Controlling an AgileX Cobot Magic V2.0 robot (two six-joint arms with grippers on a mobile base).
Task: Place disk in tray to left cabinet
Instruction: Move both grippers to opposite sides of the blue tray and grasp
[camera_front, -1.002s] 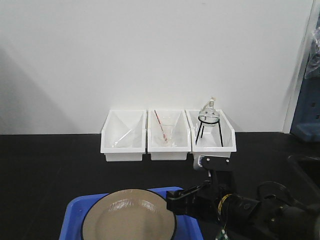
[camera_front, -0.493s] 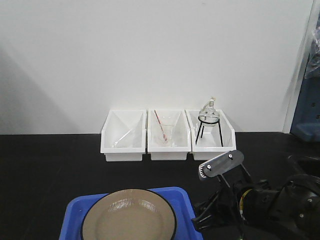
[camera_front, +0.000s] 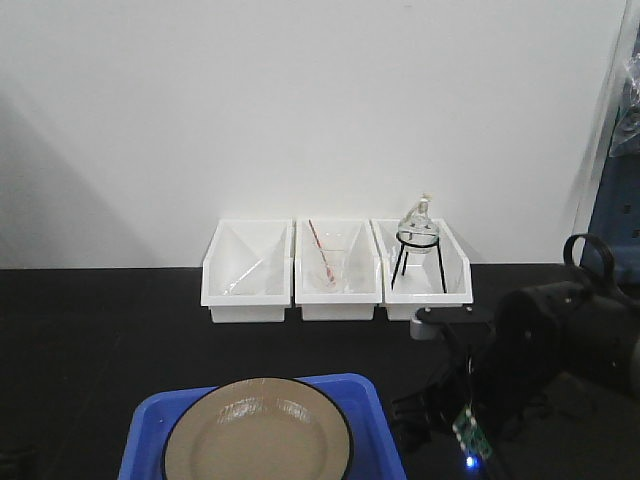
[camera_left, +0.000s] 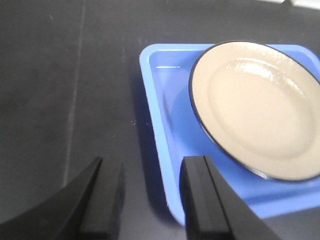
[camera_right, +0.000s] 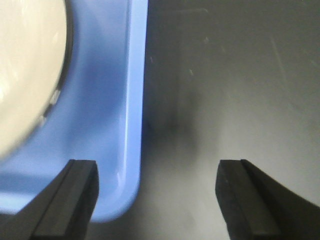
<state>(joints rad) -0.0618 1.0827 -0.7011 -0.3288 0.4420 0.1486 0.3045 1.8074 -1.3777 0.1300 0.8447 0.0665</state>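
The tan disk (camera_front: 255, 438) with a thin black rim lies flat in the blue tray (camera_front: 372, 395) at the near edge of the black table. In the left wrist view the disk (camera_left: 255, 105) fills the tray's right part. My left gripper (camera_left: 150, 200) is open and empty, its fingers standing either side of the tray's left rim (camera_left: 155, 115). In the right wrist view my right gripper (camera_right: 157, 200) is wide open and empty, one finger over the tray's right rim (camera_right: 134, 100) and the other over bare table. The disk's edge (camera_right: 25, 75) shows there. The left cabinet is out of view.
Three white bins (camera_front: 337, 272) stand in a row against the back wall, holding glassware and a flask on a black tripod (camera_front: 417, 240). My right arm (camera_front: 530, 350) stands just right of the tray. A blue object (camera_front: 612, 200) sits at the far right.
My right arm has drawn back from the disk's right rim, moved to the right and turned, and now stands beside the tray. The disk and tray have not moved.
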